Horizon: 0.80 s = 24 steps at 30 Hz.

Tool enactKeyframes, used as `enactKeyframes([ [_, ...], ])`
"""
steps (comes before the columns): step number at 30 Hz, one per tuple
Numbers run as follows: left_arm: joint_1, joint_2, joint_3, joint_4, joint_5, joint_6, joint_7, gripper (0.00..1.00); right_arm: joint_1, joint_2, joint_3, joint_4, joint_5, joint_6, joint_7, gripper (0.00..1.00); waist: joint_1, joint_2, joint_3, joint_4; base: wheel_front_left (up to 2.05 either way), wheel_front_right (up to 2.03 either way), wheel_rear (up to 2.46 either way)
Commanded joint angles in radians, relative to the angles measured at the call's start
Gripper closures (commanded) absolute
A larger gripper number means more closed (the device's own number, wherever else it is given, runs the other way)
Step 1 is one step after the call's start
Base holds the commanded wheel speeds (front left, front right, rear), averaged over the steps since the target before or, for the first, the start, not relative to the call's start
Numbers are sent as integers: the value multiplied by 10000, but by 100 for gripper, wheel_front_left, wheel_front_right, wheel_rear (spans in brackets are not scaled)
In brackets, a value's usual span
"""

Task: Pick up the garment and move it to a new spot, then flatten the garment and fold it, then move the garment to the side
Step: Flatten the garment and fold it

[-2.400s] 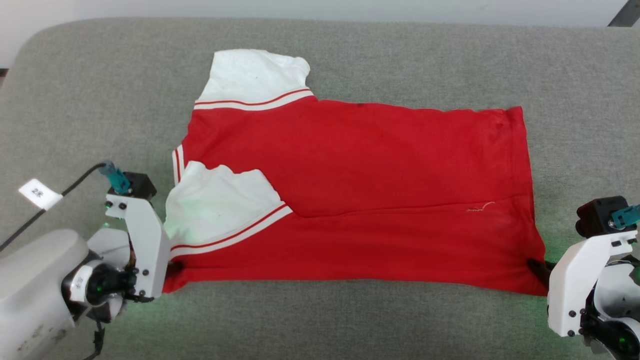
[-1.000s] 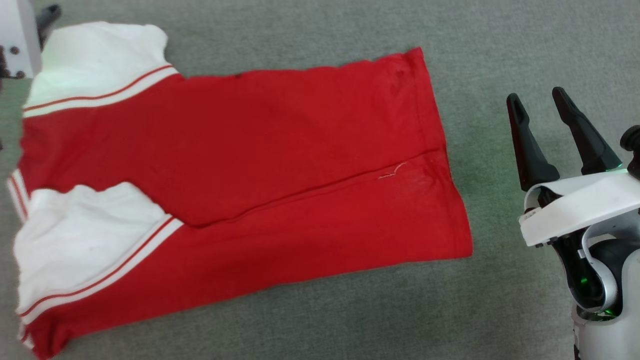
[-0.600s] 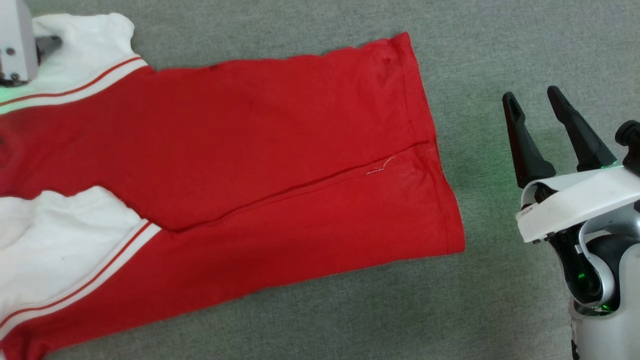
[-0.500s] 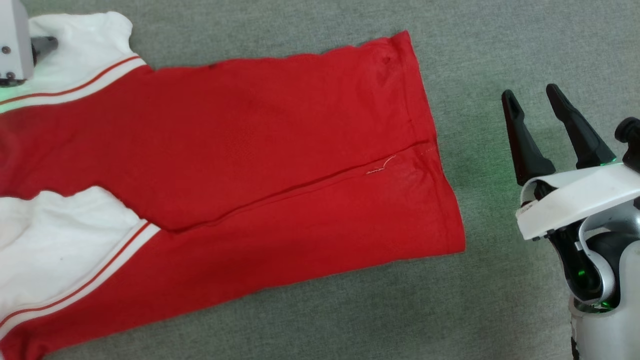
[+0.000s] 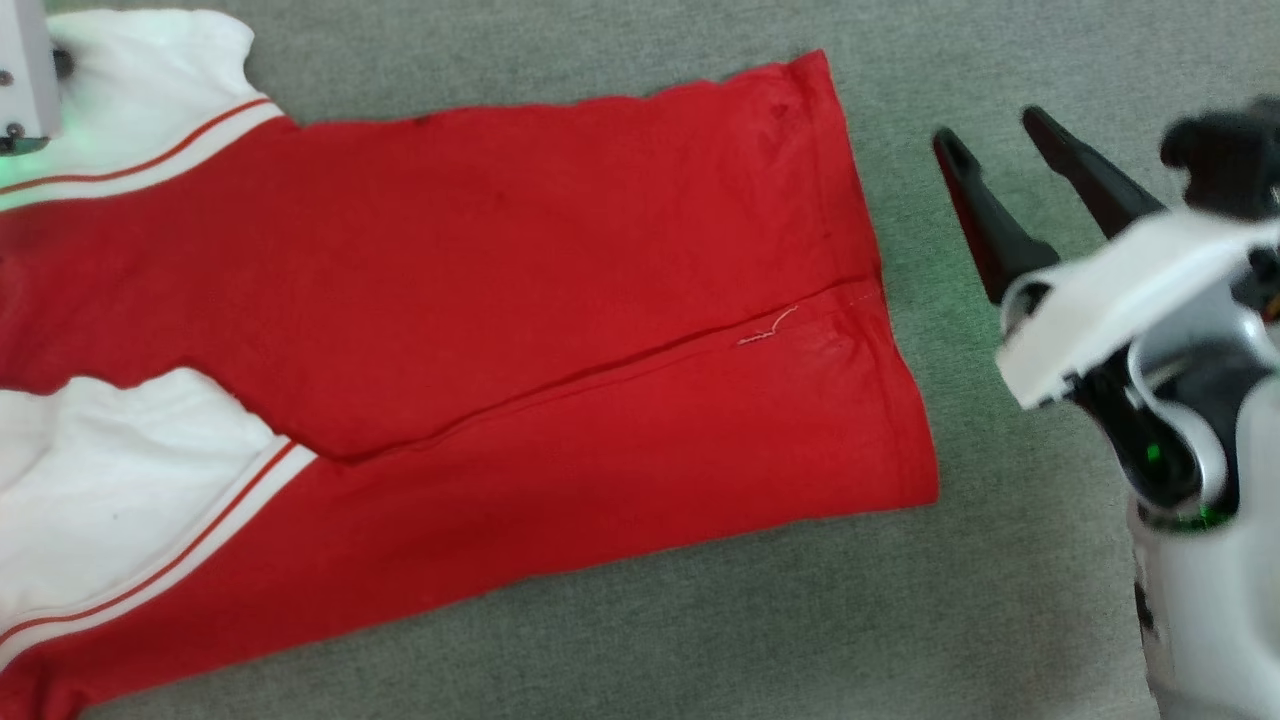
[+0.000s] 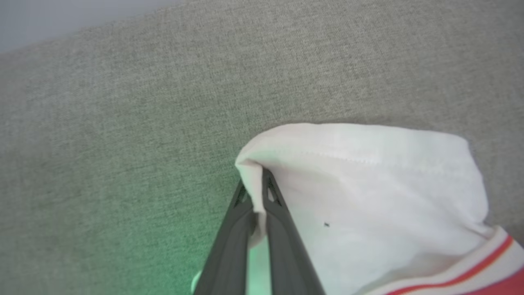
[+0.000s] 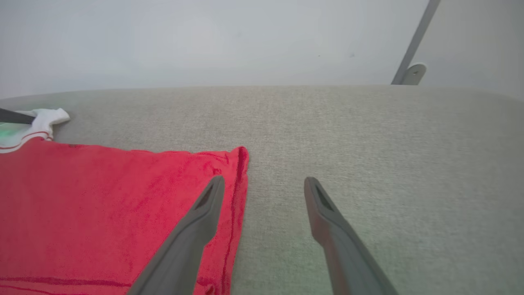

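My left hand (image 6: 257, 191) is shut tight on the shirt (image 6: 368, 184). Its two dark fingers (image 6: 229, 254) pinch the outer corner of the far white sleeve (image 6: 352, 164), and the cloth bunches up over the tips. In the head view that sleeve (image 5: 150, 80) lies at the top left, with my left hand at its edge.

The shirt (image 5: 560, 300) is spread flat on the grey, cloth-covered tabletop (image 5: 700, 620). Its red body runs across the view, and a long fold line slants through it toward the hem. A small loose white thread (image 5: 768, 330) sits near that line. The near sleeve (image 5: 110, 500), white with striped trim, lies folded in over the red.

My right hand (image 5: 990, 130) is spread wide and holds nothing. It hangs over the tabletop just beside the hem. From its wrist view, one finger (image 7: 196, 229) crosses the hem's edge and the other (image 7: 331, 229) is over bare grey cloth. Neither touches down.
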Motion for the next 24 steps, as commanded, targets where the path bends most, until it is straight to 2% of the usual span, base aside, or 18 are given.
enactKeyframes([
  [1,194,-177,-85,123,24,-3,-28,100,-609,27,114,330,139,-16,430,0,0,0,66,65,0,0,0],
  [6,117,-407,-121,239,6,-42,-69,100,-2134,141,424,1864,91,-16,1645,0,0,0,182,198,0,0,0],
  [12,-38,-623,-164,324,44,-67,-181,100,-3693,286,701,4194,-277,-16,2304,0,0,0,307,368,0,0,0],
  [18,-107,-745,-174,360,-10,-68,-272,100,-4649,384,1163,6311,49,-16,3082,0,0,0,361,474,0,0,0],
  [19,-120,-765,-179,364,-15,-70,-295,100,-4726,398,1259,6606,141,-16,3206,47,0,0,366,492,0,0,0],
  [20,-134,-776,-183,371,-21,-72,-325,100,-4808,413,1329,6829,196,-16,3267,69,0,0,373,510,0,0,0],
  [21,-139,-790,-171,376,-45,-74,-361,100,-4903,431,1399,7020,268,-15,3323,100,0,0,376,529,0,0,0],
  [24,-145,-832,-102,372,-107,-80,-491,100,-5163,444,1507,7427,449,-15,3342,100,0,0,348,606,0,0,0],
])
